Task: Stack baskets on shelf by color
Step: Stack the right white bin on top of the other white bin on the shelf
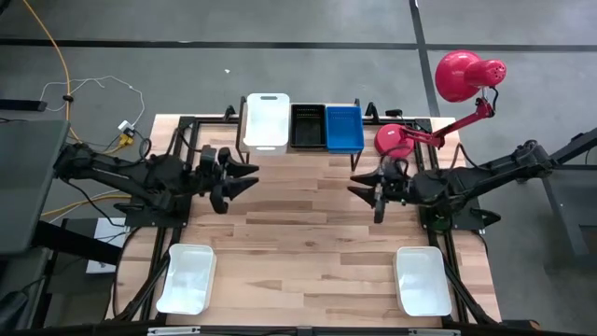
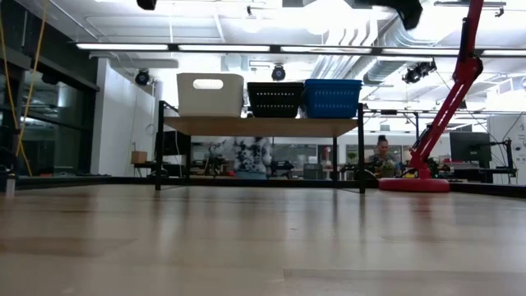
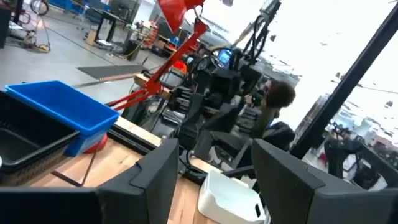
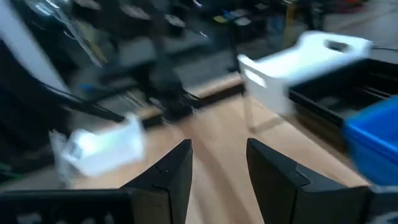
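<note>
High view: the shelf (image 1: 304,149) sits at the table's (image 1: 308,243) far edge, carrying a white basket (image 1: 266,121), a black basket (image 1: 307,126) and a blue basket (image 1: 343,128) side by side. The left gripper (image 1: 244,178) and right gripper (image 1: 365,186) hang with jaws apart, bare table between them. White trays (image 1: 186,277) (image 1: 423,279) lie near the front corners.

Low view: the baskets top the shelf; both arms are cut off above.

Left wrist view: fingers (image 3: 155,171) spread.

Right wrist view: blurred; fingers (image 4: 174,168) apart.
</note>
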`<state>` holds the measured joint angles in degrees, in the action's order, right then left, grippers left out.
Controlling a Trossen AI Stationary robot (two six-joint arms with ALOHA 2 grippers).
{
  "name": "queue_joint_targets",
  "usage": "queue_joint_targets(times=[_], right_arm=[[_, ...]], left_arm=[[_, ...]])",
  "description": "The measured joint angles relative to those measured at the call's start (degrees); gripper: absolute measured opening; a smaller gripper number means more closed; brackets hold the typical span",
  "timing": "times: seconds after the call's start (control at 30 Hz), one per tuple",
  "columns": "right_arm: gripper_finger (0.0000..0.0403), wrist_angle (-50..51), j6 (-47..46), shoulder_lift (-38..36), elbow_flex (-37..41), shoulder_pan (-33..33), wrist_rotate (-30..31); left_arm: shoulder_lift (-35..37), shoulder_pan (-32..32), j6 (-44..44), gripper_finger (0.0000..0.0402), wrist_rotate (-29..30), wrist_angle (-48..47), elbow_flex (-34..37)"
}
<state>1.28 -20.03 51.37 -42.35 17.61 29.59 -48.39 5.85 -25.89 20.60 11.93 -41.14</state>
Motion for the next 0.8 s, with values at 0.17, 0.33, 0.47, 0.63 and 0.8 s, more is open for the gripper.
queue_joint_targets(times=[0.17, 0.33, 0.47, 0.63, 0.8], right_arm=[[0.0138, 0.7, -4.8, 1.1, -5.1, 0.3, -12.0], [0.0137, 23.7, -16.7, 6.1, -16.6, 4.1, -25.3], [0.0137, 38.8, -26.2, 11.2, -22.6, 9.8, -36.2], [0.0137, 43.0, -38.7, 15.0, -22.6, 19.3, -44.8], [0.0137, 42.8, -48.2, 17.9, -22.4, 30.2, -45.4]], left_arm=[[0.5, 0.0, -0.1, 0.019, 0.1, -0.3, 0.1], [0.5, 0.0, -0.1, 0.019, 0.0, -0.5, 0.1], [0.4, 0.0, -0.1, 0.019, 0.0, -1.3, 0.1], [0.4, 0.0, -0.1, 0.019, 0.0, -2.1, 0.1], [0.4, 0.0, 0.1, 0.019, 0.0, -3.3, 0.1]])
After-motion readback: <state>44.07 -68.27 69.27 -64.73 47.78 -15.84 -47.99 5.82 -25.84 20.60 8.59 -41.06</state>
